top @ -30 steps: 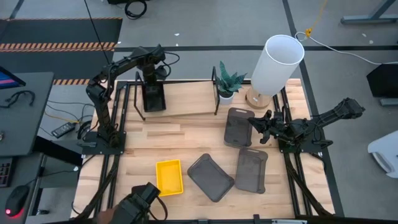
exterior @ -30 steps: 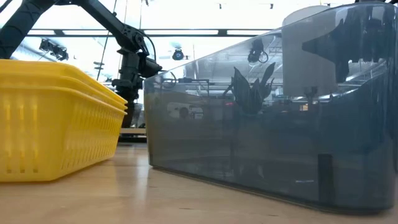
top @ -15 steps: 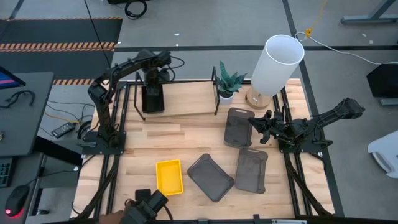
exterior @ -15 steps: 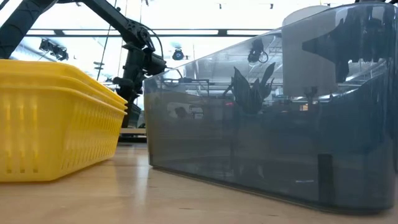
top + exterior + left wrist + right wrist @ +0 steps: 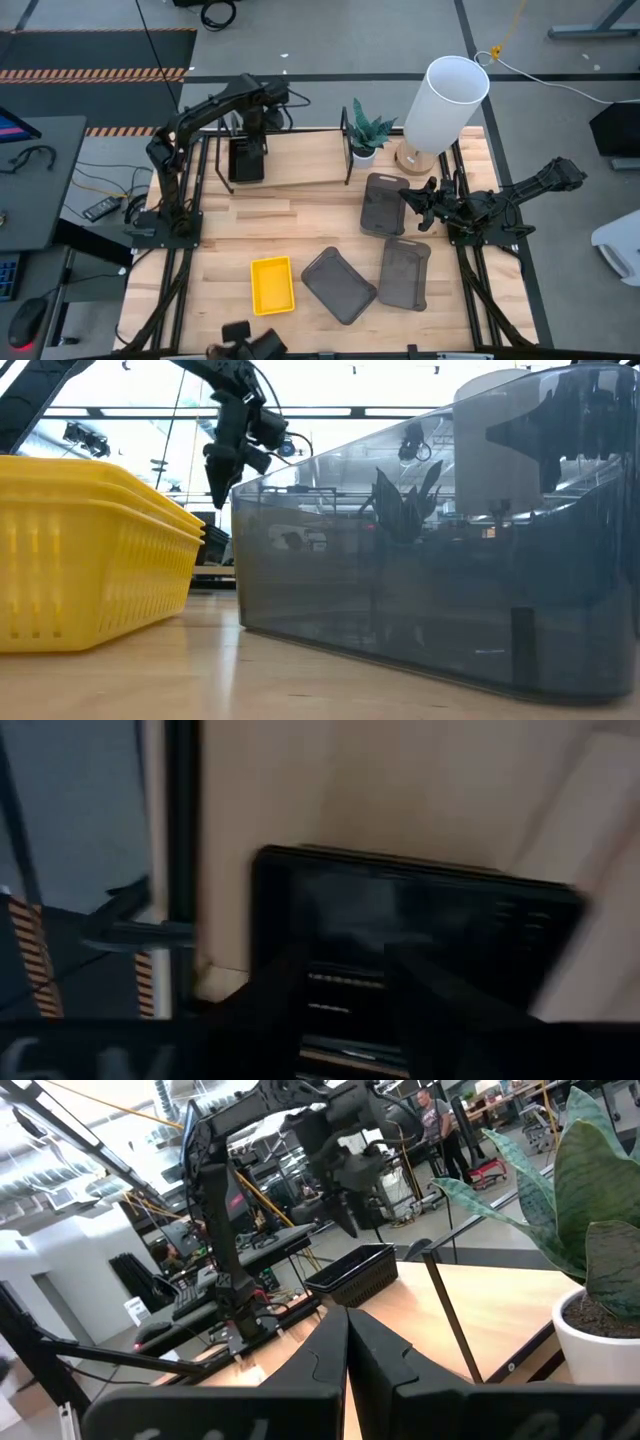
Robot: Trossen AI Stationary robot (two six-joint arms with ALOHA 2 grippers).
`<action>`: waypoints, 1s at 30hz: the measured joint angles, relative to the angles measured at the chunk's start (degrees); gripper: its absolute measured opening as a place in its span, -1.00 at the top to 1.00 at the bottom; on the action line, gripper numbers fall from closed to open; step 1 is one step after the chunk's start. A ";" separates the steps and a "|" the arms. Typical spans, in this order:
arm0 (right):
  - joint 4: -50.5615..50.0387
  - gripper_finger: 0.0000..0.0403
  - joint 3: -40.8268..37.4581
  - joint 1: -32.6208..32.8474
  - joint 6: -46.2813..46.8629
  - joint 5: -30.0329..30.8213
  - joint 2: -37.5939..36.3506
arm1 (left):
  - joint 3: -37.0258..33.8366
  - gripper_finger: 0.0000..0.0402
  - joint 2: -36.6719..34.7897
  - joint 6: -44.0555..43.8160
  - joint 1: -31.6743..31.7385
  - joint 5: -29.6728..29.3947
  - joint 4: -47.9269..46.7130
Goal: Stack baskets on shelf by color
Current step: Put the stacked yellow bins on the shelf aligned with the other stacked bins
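- Your left gripper [image 5: 252, 128] hangs over the black basket [image 5: 247, 158], which sits at the left end of the shelf [image 5: 300, 165]. The low view shows those fingers [image 5: 218, 488] pointing down, well above the plank; the left wrist view looks straight down on the basket [image 5: 420, 935] with a gap between the two fingers, so they are spread and hold nothing.
- The yellow basket [image 5: 272, 285] lies near the desk's [image 5: 240, 230] front edge, its long axis running front to back. It lies toward the front of the desk from the left gripper, and I judge the left arm the nearer one; it would have to fold back and drop low.
- Three dark grey baskets [image 5: 338, 284] lie right of the yellow one, two at the front and one [image 5: 382, 204] just beside the right gripper [image 5: 418, 205].
- The right arm waits, folded back and pointing left; its fingers [image 5: 320, 1350] look pressed together, empty.
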 joint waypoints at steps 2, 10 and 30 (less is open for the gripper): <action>-0.01 0.92 0.00 0.00 0.16 -0.03 0.00 | 0.12 0.36 -0.13 -2.50 -1.93 3.63 -2.83; 0.45 0.92 0.00 0.02 0.42 -2.88 -0.02 | -10.57 0.42 -7.94 -5.68 -12.42 23.90 1.07; 1.26 0.92 0.00 0.00 -1.47 -2.47 -0.02 | -33.91 0.32 -16.96 -36.99 -46.47 12.04 22.90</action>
